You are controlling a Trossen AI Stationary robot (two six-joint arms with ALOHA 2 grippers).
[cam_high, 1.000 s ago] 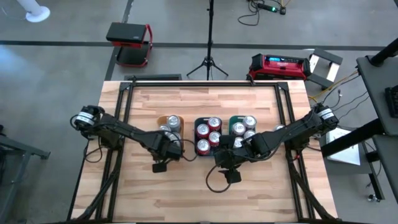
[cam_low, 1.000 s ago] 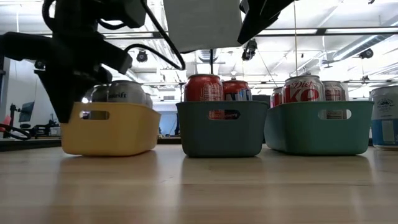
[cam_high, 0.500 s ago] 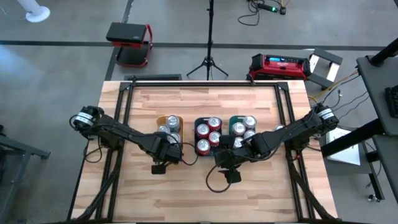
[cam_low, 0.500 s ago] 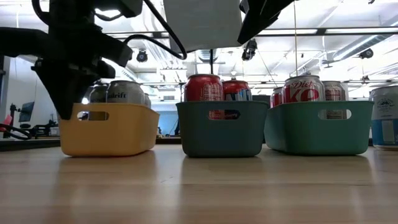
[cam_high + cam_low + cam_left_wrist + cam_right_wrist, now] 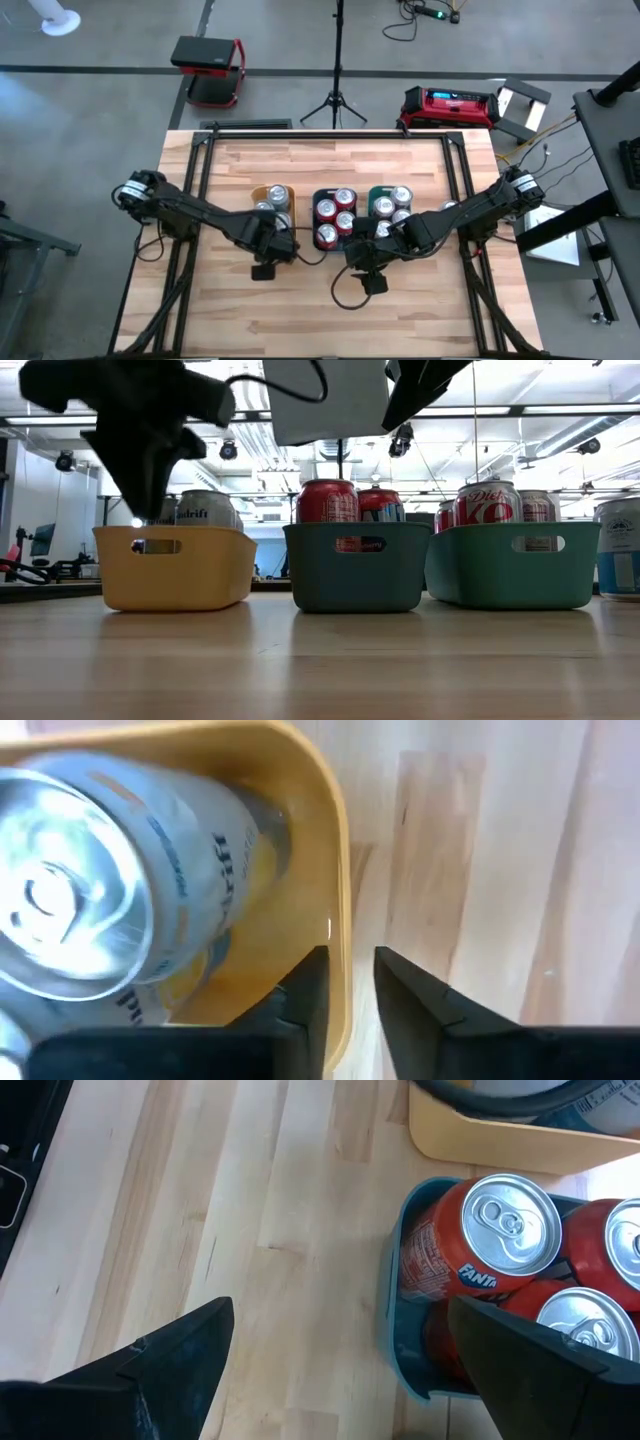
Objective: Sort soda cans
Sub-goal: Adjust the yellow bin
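Observation:
Three trays stand in a row. The yellow tray [image 5: 175, 570] holds silver soda cans [image 5: 100, 890]. The dark teal tray [image 5: 355, 575] holds red cans [image 5: 500, 1230]. The green tray [image 5: 510, 570] holds Diet Coke cans [image 5: 488, 500]. My left gripper [image 5: 350, 960] points down at the yellow tray's near end [image 5: 270, 238]. It is open by a narrow gap, one finger [image 5: 305, 990] inside the tray's wall [image 5: 340, 900] and one outside. Bare table shows between wall and outer finger; whether the inner finger touches, I cannot tell. My right gripper [image 5: 360, 1370] hovers wide open and empty over the table beside the teal tray's near corner.
One more can [image 5: 618, 545] stands alone on the table right of the green tray [image 5: 375, 190]. Bare wood lies between the trays and the table's near edge. Black frame rails [image 5: 200, 180] run along both sides of the table.
My left gripper has gone from the yellow tray's left end toward the table's right, along the tray's near side. It has also risen, so its fingertips now stand at rim height.

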